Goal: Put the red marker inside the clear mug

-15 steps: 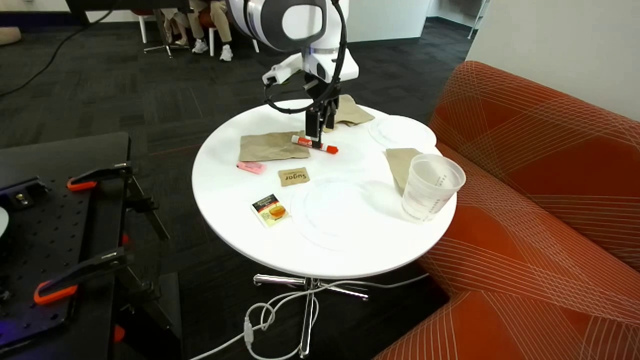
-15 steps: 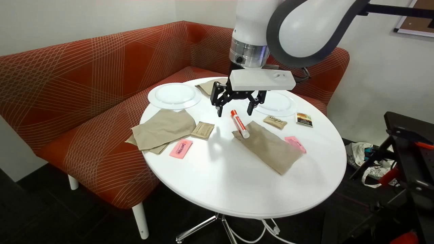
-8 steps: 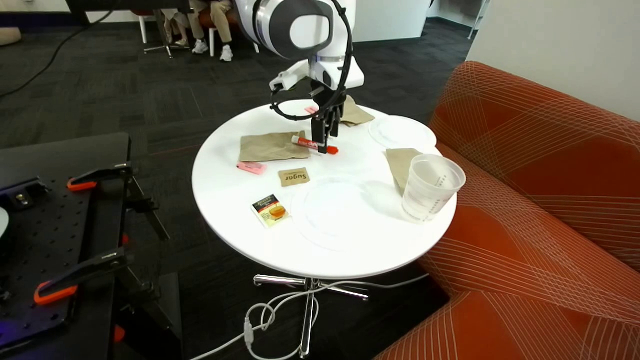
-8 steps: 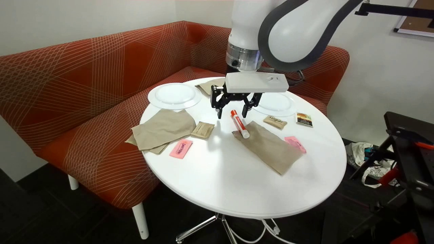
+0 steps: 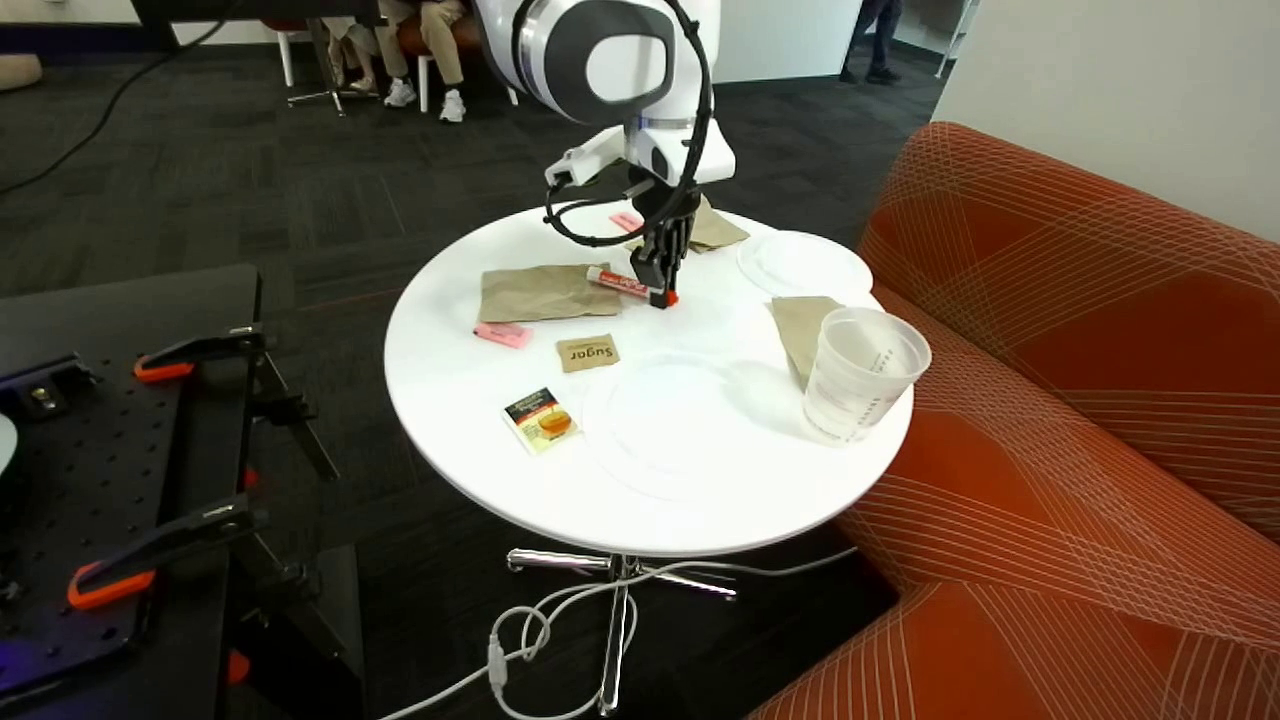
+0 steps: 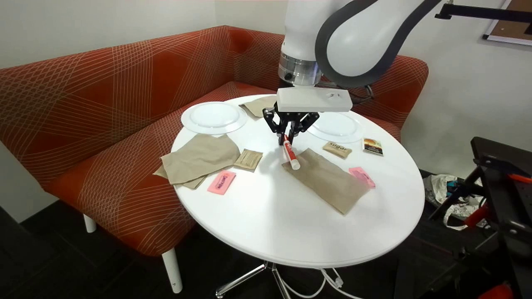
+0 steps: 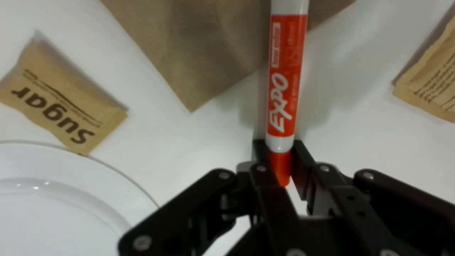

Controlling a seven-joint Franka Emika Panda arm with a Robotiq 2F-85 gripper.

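- Red marker [image 7: 287, 76], a slim plastic stick with a white tail: caught by its red cap end in the jaws, pointing tail first over a corner of a flat tan paper napkin [image 6: 328, 182] on the round white surface [image 6: 316, 241].
- Pinched from both sides by jaws set only as far apart as the marker's thickness, with nothing else in hold.
- Impossible to tell whether raised clear of the napkin or touching it.
- Judging by this hold, at the grasping step, perhaps starting the lift, with the carry and the release yet to do.
- Well apart from the marker, seen in an exterior view: see-through, colourless, wide-mouthed plastic mug [image 5: 865, 375], standing mouth up near the edge of the surface, beside a second tan paper napkin [image 5: 797, 322].
- Next, most likely, to lift straight up, then carry across toward the mug, high enough to bring the free end over the rim.
- Held at one end and nearly flat, so best tipped tail down above the mouth before letting go.
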